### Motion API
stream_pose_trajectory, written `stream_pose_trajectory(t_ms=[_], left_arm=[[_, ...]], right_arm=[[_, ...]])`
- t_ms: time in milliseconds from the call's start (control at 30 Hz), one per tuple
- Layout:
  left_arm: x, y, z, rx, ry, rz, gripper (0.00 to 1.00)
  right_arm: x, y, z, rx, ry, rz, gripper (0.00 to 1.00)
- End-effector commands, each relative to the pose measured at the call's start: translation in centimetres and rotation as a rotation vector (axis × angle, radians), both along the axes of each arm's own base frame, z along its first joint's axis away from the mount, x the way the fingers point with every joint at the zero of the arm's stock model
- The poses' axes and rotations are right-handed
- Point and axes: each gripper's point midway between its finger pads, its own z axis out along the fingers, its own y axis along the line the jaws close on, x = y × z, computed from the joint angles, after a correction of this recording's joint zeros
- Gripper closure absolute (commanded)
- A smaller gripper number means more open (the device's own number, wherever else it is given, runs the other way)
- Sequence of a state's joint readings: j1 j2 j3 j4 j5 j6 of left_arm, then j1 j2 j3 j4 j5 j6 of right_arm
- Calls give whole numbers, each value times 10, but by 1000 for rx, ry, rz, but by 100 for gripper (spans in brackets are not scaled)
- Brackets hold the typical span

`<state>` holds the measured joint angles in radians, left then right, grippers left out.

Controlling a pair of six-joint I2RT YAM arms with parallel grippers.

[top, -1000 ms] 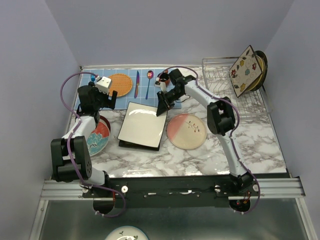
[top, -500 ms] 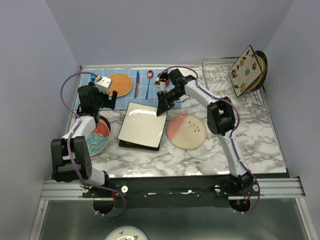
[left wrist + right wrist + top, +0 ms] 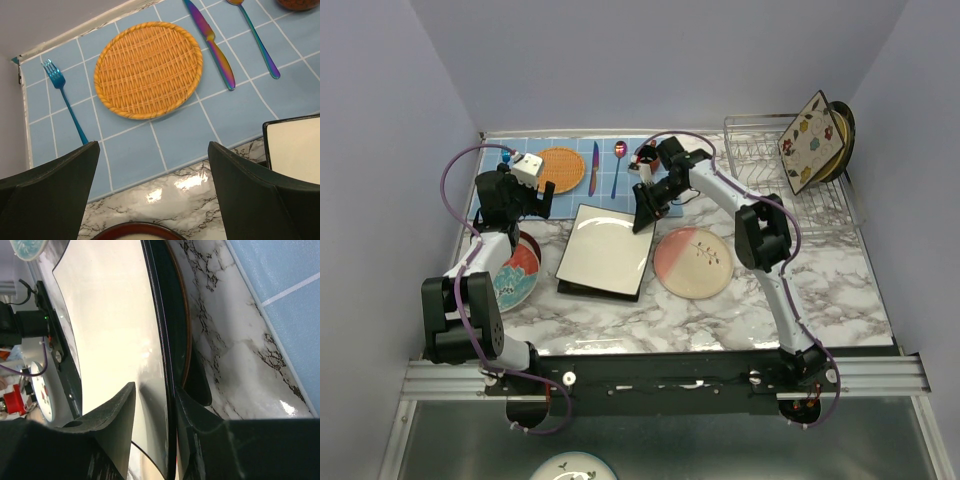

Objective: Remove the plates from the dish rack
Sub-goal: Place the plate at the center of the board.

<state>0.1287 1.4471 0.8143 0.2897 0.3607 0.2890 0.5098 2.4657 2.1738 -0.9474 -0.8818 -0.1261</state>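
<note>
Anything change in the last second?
No visible change. Right gripper stays at the square cream plate's far right edge, jaws straddling its rim. Left gripper stays open over the blue placemat. Flowered plate still leans in the dish rack.

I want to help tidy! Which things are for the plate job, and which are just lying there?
Job: silver wire dish rack; flowered square plate and dark round plate in it; cream square plate; pink round plate; red-and-teal round plate.
Lying about: orange woven round mat; rainbow knife; rainbow spoon; blue fork.
</note>
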Motion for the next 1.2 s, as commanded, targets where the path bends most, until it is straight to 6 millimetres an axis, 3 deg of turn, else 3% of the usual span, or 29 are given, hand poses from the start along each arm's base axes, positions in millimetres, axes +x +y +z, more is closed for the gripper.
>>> stream_pose_trajectory(t_ms=[0,300,733,1033,1167], left_arm=[[0,-3,9,4,-26,-28,1],[-1,-3,10,7,-29,-29,1],[-2,-3,6,5,-20,-31,1],[-2,-4,5,-3,-22,-30,1],[-4,-5,4,-9,-23,-33,1]], right_arm=[[15,-22,-7,-109,-115,-5,56],[15,-30,-12,-161,-137,-4,50],[10,-32,-19,-180,-129,12,50],[27,-50,-16,-293,-244,-46,50],[38,-57,-3,-330,-316,-79,50]])
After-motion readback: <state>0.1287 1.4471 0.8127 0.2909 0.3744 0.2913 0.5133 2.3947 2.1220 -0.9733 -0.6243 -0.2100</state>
